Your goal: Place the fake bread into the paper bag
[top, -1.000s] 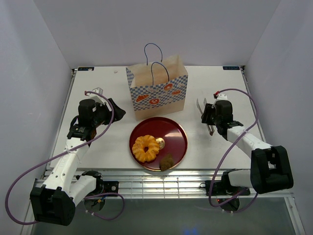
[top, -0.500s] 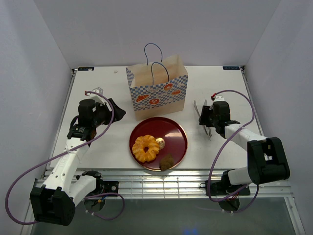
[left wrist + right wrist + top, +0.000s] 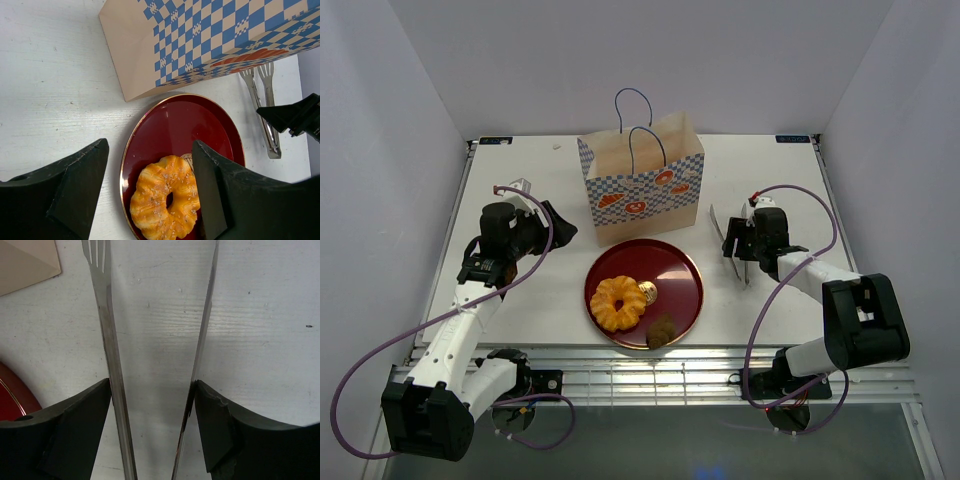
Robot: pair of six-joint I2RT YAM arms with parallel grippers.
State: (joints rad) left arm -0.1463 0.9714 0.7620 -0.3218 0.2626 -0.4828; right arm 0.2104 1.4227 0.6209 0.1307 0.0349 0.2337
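**A:** So, which step?
**B:** Getting hold of the tongs. Right end effector is grasping the tongs, blades spread, tips pointing far. Left end effector is released.
**A:** Bread?
**B:** Ring pastry lies flat on the plate, no long axis. Bag stands just beyond, mouth up. Next move, I'd say: tongs over the ring, then squeeze.

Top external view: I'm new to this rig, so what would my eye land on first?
The golden ring-shaped bread on the red plate in the middle of the view stands out most, with the blue-checkered paper bag upright just behind it. To the plate's right, the right arm's fingers hold shiny metal tongs, their two blades spread apart.
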